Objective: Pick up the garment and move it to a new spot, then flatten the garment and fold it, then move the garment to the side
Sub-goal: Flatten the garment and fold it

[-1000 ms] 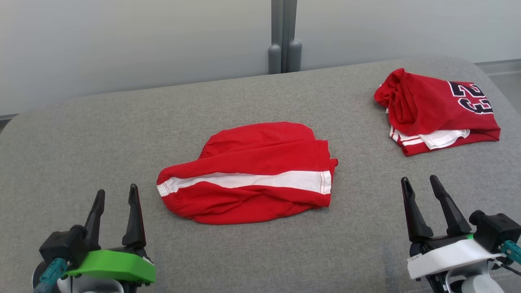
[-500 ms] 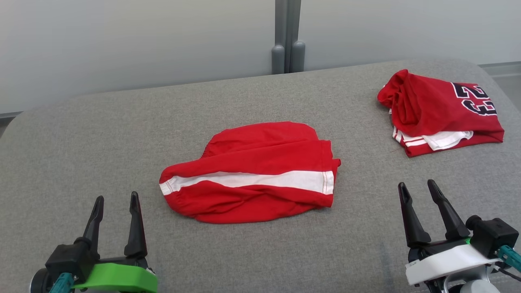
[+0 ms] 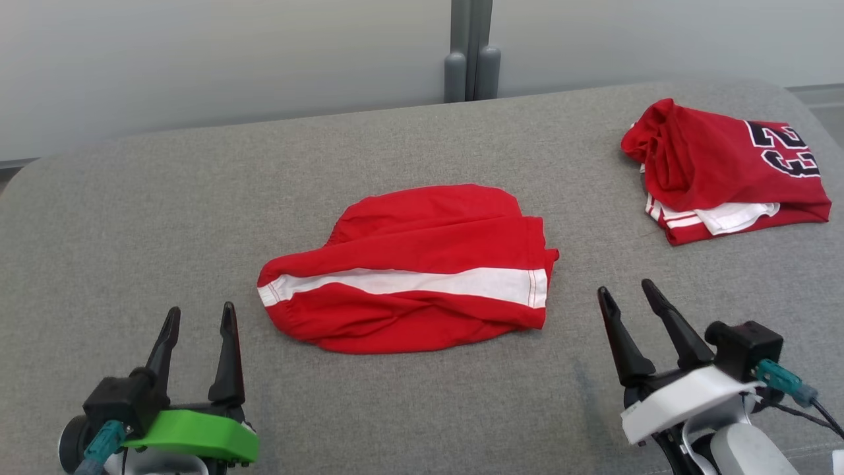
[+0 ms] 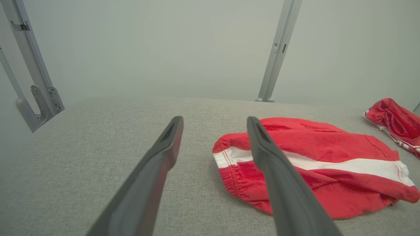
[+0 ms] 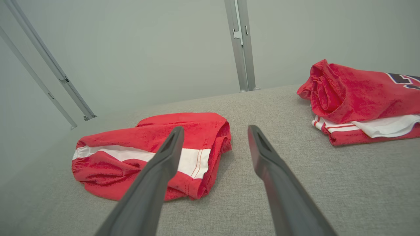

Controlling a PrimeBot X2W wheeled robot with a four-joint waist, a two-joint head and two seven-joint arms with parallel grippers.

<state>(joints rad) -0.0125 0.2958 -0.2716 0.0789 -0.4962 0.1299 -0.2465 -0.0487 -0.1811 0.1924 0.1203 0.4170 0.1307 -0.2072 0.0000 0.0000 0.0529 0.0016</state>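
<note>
Head view: red shorts [image 3: 409, 270] with a white side stripe lie loosely bunched at the middle of the grey fabric surface [image 3: 132, 211], in the same spot on it as a second ago. The whole picture has shifted, so the camera moved. Nearer the shorts' hem end now: right gripper [image 3: 624, 286], fingers spread, empty, clear of the cloth. By the waistband end, placed much as before: left gripper [image 3: 201, 309], fingers spread, empty. Folded red jersey [image 3: 719, 165], numbered 23, lies far right, well apart.
</note>
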